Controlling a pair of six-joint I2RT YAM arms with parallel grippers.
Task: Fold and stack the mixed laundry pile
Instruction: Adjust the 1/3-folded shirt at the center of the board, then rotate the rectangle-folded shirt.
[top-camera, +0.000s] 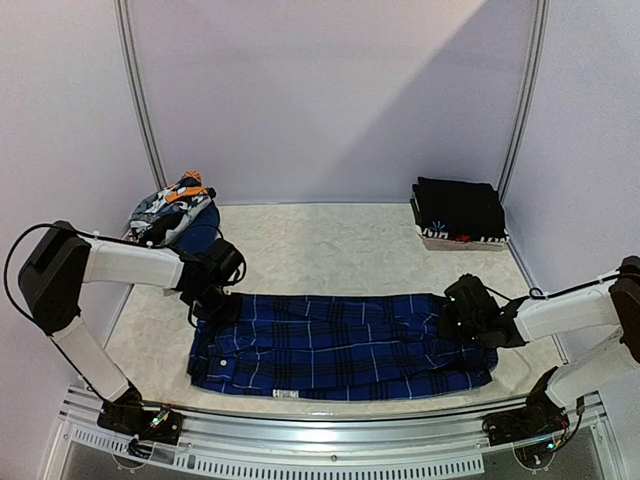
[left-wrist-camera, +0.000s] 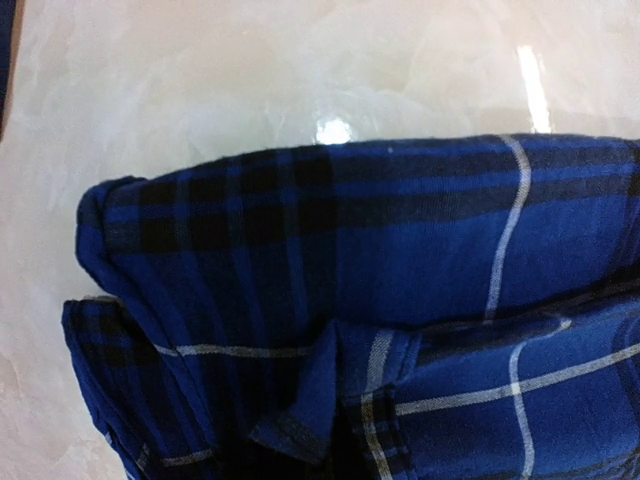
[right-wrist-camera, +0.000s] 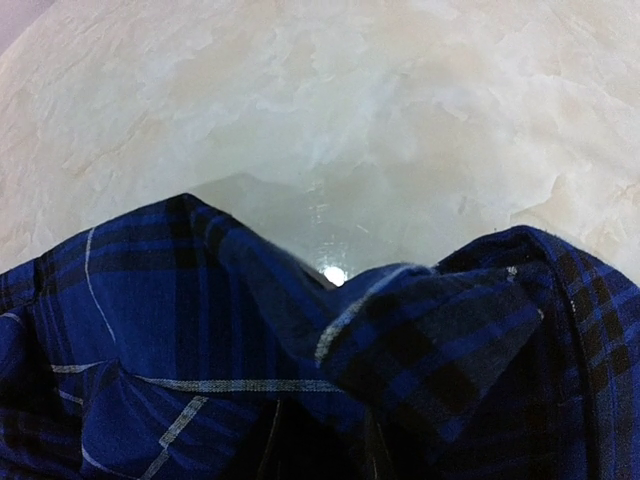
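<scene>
- Along the near edge of the table (top-camera: 330, 250), just beyond the arm bases, the blue plaid shirt (top-camera: 340, 350) lies flat as a long band running left to right. Its layered edges suggest it is already doubled over.
- At the shirt's left end, the left gripper (top-camera: 207, 298) sits low over the far corner with its jaws together. Its wrist view shows only stacked cloth edges, so I cannot tell whether a fold is pinched between them.
- At the right end, the right gripper (top-camera: 455, 320) is down on rumpled cloth. Its fingers are partly open, not clamped shut.
- The step in hand looks like folding this shirt, worked from both ends. The next move calls for a sure hold on each end and an even lift, so that one end carries across the other without dragging the layers askew.
- Farther back on the left, a heap of unfolded garments (top-camera: 172, 208) in grey, white and orange sits by the wall.
- Farther back on the right, a folded stack (top-camera: 458, 210) topped by a black piece stands well apart from the shirt.
</scene>
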